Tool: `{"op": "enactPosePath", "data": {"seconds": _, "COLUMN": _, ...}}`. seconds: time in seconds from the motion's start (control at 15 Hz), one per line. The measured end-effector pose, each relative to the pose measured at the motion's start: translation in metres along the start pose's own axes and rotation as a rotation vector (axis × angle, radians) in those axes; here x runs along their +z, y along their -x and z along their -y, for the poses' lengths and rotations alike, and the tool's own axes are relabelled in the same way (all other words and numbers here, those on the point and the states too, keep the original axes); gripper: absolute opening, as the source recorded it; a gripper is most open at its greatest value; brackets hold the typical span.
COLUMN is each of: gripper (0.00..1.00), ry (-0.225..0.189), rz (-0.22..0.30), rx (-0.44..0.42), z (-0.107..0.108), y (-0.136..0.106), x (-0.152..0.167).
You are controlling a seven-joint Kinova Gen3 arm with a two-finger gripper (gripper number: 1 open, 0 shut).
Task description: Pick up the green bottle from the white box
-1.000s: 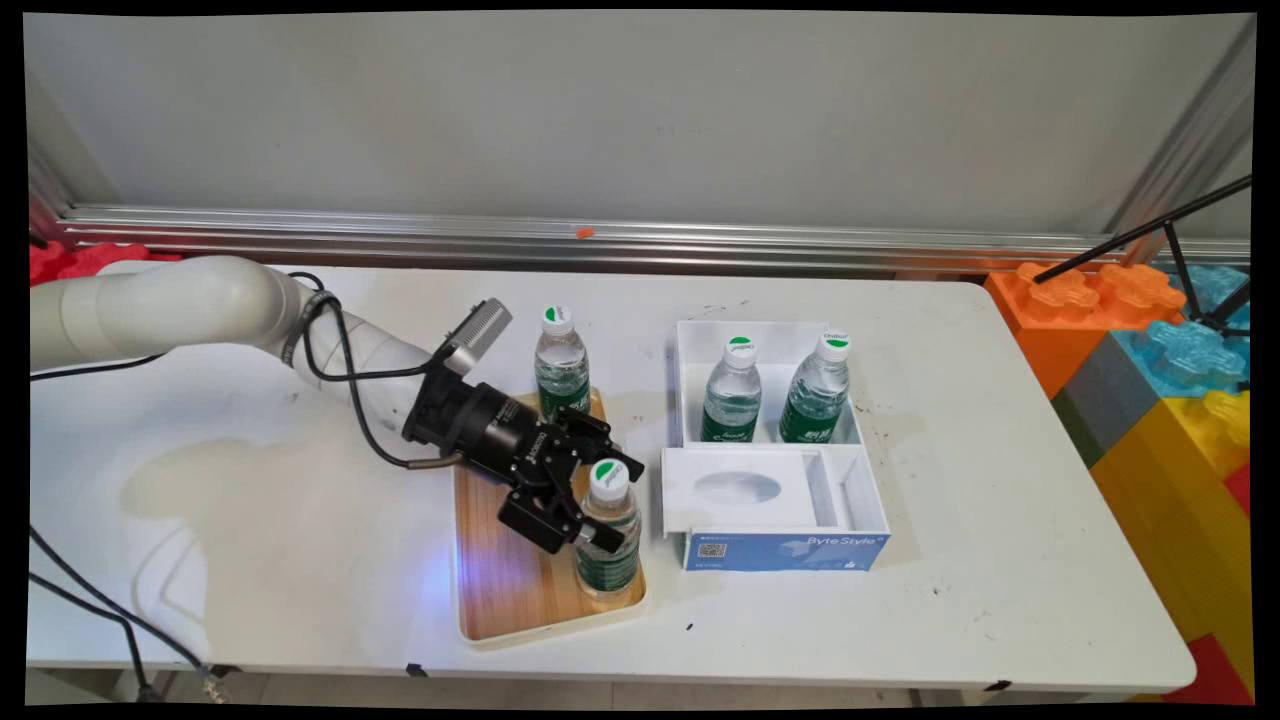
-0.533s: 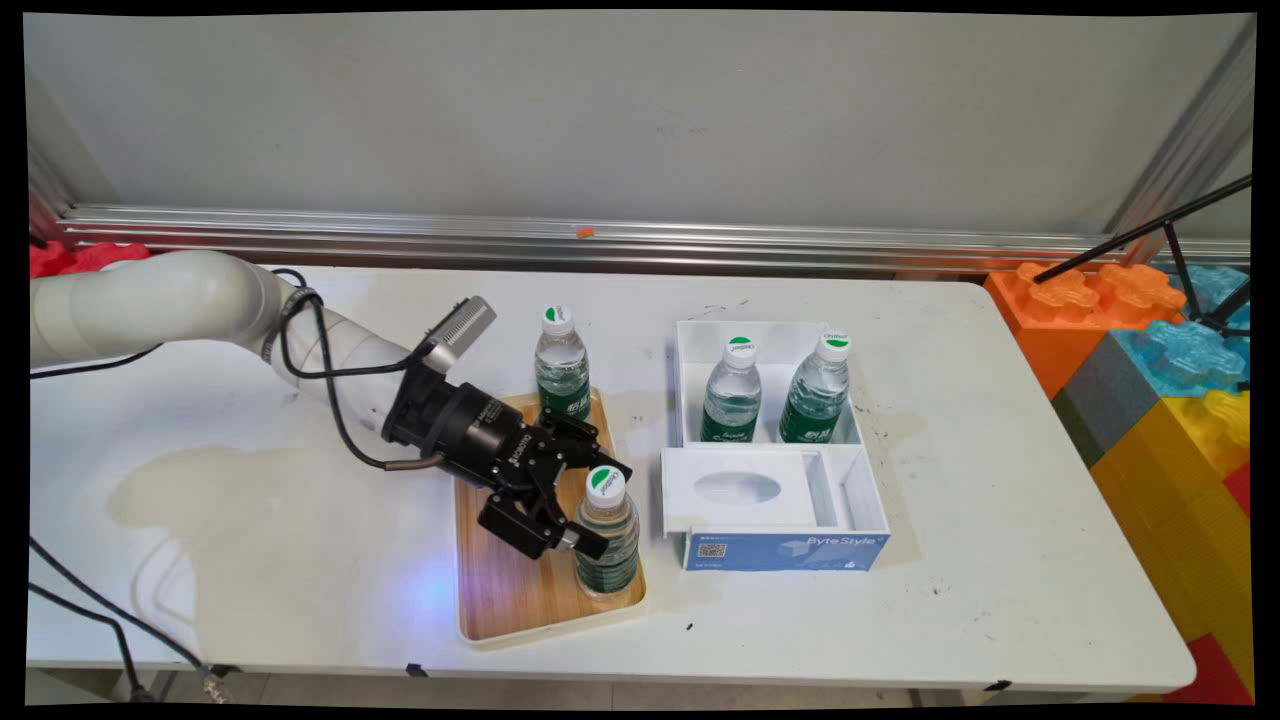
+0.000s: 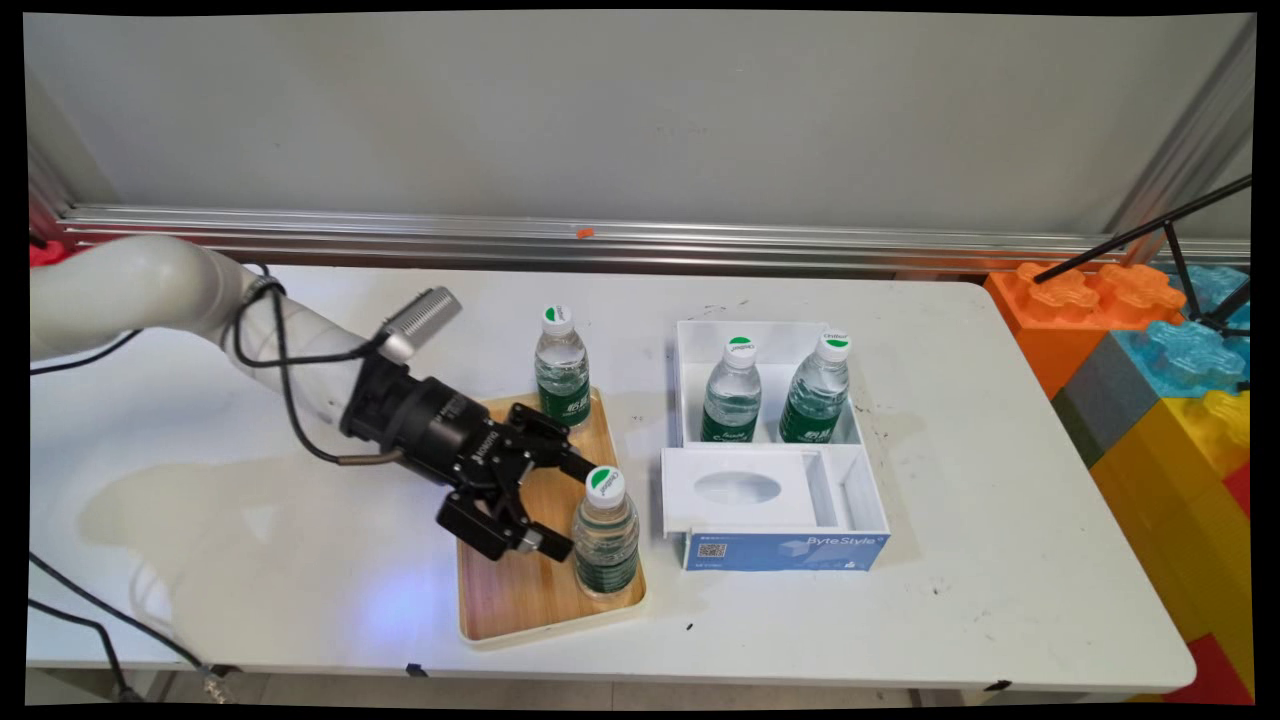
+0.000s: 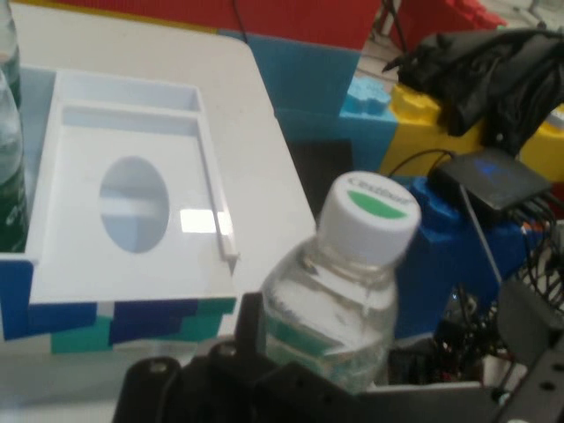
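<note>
The gripper (image 3: 560,505), its jaws spread apart and clamped on nothing, has drawn back leftward from the near bottle (image 3: 605,530), which stands released and upright at the wooden tray's (image 3: 520,600) near right corner, just left of the white box (image 3: 870,490).

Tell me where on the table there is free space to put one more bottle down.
Bare table lies right of the white box, behind the tray and box toward the wall, and left of the tray under the arm. The tray middle is crowded: the open gripper stands beside the near bottle, the far bottle behind.
</note>
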State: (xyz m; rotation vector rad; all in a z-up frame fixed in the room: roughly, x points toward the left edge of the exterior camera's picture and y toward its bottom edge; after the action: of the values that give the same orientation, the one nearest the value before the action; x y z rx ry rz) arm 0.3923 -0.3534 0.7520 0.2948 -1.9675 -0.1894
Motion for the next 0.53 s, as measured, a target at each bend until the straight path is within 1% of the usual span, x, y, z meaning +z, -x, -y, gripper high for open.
{"op": "enactPosePath", "data": {"seconds": 0.27, "gripper": 1.00, "ry": -0.004, "rz": 0.003, "rx": 0.005, "z": -0.005, "y": -0.010, "x": -0.023}}
{"op": "enactPosePath", "data": {"seconds": 0.53, "gripper": 1.00, "ry": -0.014, "rz": -0.002, "rx": 0.017, "z": -0.002, "y": -0.022, "x": -0.040}}
